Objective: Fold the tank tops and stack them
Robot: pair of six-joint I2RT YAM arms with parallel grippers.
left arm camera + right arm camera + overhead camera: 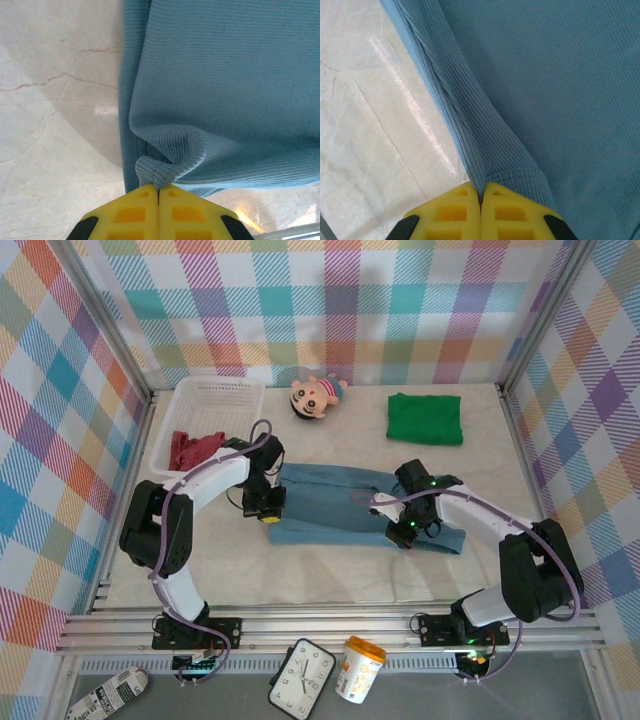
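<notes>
- Far left: dark red tank top [193, 448] crumpled in white basket [215, 392], not yet folded.
- Left gripper [266, 508]: jaws clenched on bunched left edge of blue-grey tank top [330, 502].
- Blue-grey top lies flat mid-tabletop [330, 575].
- Right gripper [404, 531]: jaws clenched on ribbed edge band at front of same top, right of its middle.
- Far right: green tank top [425, 418], folded.
- Step, likely: folding blue-grey top.
- Next move calls for both grippers opening and letting go of pinched cloth.
- Top view gives layout. Wrist views give the pinches: puckered fold on left, flat band on right.
</notes>
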